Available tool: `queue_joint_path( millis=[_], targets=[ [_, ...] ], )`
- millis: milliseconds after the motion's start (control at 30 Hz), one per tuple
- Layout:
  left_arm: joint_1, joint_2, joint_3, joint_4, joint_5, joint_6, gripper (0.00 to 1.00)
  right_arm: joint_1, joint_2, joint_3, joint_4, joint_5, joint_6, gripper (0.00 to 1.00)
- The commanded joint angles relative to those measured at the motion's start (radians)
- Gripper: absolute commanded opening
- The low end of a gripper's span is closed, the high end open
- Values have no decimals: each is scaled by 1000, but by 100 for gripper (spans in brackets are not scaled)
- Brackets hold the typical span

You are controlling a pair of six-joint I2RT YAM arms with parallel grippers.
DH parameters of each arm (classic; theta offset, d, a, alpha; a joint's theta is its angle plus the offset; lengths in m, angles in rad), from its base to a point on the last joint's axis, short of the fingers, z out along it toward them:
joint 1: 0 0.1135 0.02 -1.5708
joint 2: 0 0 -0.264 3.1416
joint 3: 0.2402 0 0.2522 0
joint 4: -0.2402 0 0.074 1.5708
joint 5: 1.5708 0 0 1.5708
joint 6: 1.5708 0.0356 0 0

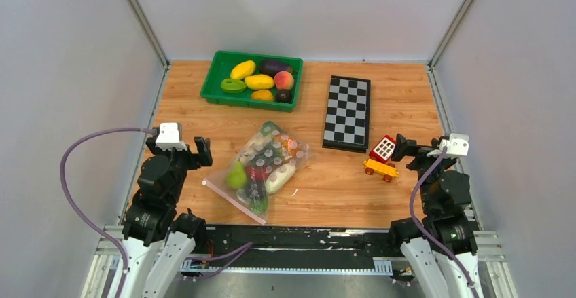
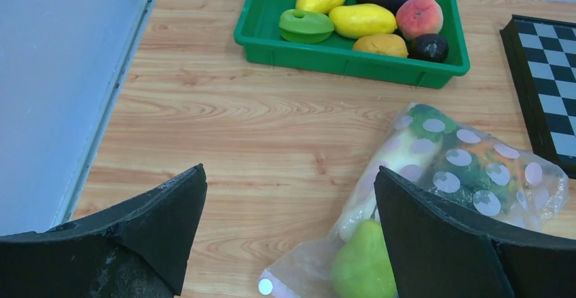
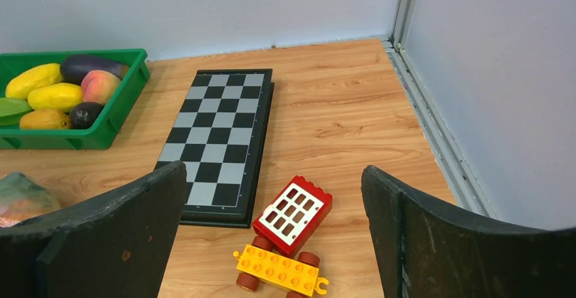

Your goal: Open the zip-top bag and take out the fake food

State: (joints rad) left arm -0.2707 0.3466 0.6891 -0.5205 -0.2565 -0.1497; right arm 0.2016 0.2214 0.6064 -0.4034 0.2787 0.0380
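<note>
The zip-top bag (image 1: 265, 168) lies flat mid-table, clear with pale dots, its pink zip strip (image 1: 232, 201) along the near-left edge. Inside it the fake food shows through: a green pear (image 1: 236, 175), a red piece (image 1: 257, 171) and a long white radish (image 1: 280, 177). In the left wrist view the bag (image 2: 462, 169) and pear (image 2: 363, 264) sit at lower right. My left gripper (image 1: 182, 143) hangs open just left of the bag, with nothing between its fingers (image 2: 163, 223). Far to the right, my right gripper (image 1: 416, 147) is open too, its fingers (image 3: 407, 230) empty.
A green tray (image 1: 217, 67) at the back holds yellow fruits, an eggplant and a peach. A folded chessboard (image 1: 347, 112) lies right of the bag. A red-and-yellow toy block car (image 1: 382, 157) sits just left of the right gripper. Walls close in on both sides.
</note>
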Motion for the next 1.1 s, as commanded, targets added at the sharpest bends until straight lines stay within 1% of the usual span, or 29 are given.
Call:
queue_joint_path(
  millis=[0,167,267,400,500,600,667,767,900,967,1067],
  targets=[
    [-10,-22,4,19,-20,-4,100,-2,33,46,-17,-16,39,100],
    [-18,-26,8,17,-19,-19,100,-3,88,71,-69,-73,85,100],
    [-19,-22,14,6,-19,-48,100,-2,155,120,-148,-108,139,100],
    [-19,7,28,-24,27,-105,100,-3,271,174,-235,-156,218,100],
    [-19,62,51,-72,66,-165,100,-3,349,209,-258,-275,218,100],
    [-19,124,68,-121,128,-221,100,-3,411,230,-245,-413,270,100],
    [-19,170,70,-137,176,-250,100,-3,433,221,-210,-510,299,100],
    [-19,252,54,-140,277,-291,100,-2,432,148,-120,-629,333,100],
    [-19,349,32,-130,365,-316,100,-2,403,15,91,-825,414,100],
    [-19,379,23,-129,370,-320,100,0,389,-75,205,-866,496,100],
    [-19,399,-8,-87,374,-338,100,25,411,-173,336,-872,576,100]
  ],
)
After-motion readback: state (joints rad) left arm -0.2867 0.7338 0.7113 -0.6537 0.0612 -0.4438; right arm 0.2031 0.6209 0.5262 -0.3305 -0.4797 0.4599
